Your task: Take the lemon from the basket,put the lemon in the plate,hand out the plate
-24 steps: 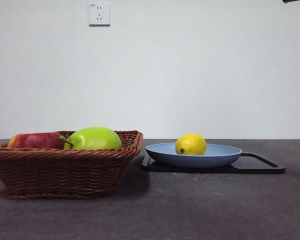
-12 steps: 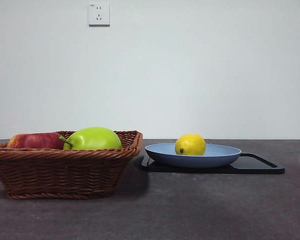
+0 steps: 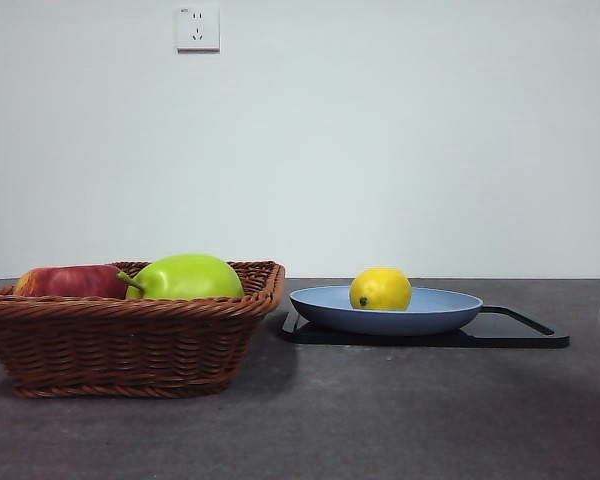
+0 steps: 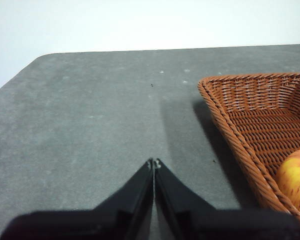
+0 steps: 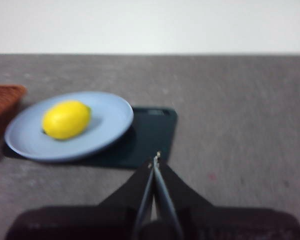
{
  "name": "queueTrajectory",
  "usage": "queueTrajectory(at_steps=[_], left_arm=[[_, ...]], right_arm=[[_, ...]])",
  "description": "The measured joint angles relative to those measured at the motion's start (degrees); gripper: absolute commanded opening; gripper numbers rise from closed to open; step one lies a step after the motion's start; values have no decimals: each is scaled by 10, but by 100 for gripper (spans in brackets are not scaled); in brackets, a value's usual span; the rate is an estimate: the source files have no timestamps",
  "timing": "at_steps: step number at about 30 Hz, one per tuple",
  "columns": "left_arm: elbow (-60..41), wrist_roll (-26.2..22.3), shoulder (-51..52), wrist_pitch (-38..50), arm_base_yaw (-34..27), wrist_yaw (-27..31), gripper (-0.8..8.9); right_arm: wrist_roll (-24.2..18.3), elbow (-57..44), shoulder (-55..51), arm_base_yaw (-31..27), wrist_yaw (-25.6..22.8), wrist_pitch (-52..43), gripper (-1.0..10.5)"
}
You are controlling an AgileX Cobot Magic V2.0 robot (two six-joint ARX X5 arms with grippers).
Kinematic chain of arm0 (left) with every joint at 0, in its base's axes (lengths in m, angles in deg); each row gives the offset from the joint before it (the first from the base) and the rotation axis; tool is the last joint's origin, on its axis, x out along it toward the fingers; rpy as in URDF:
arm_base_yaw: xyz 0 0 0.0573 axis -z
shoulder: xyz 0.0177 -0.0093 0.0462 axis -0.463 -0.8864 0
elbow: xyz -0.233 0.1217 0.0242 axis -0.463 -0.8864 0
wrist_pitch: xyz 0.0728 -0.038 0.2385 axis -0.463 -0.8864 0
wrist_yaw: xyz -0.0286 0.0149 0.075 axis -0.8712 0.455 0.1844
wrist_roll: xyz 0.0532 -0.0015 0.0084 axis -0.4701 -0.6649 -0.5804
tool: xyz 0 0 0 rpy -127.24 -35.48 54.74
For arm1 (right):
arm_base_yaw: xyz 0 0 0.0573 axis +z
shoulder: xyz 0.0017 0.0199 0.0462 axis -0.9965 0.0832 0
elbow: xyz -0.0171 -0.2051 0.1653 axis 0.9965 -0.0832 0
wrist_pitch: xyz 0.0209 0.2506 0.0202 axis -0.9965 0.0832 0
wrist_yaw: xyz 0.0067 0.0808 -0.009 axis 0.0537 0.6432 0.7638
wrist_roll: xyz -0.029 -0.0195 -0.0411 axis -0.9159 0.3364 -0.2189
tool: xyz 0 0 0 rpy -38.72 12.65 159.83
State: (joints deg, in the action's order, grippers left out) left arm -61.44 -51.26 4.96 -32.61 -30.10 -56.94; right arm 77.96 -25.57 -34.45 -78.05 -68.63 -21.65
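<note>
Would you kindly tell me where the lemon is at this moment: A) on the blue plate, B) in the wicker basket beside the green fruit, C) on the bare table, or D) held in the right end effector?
A: the lemon lies on the light blue plate, which sits on the black tray, apart from the basket.

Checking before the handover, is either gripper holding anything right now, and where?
Nothing is held. The left gripper and right gripper are shut, empty; the lemon lies on the plate.
</note>
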Motion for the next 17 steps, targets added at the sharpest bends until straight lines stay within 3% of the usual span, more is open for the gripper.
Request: queueTrajectory(at_steps=[17], left_arm=[[0,0,0,0,0,0,8]], right_arm=[[27,-31,-15,-12,0,4,4]])
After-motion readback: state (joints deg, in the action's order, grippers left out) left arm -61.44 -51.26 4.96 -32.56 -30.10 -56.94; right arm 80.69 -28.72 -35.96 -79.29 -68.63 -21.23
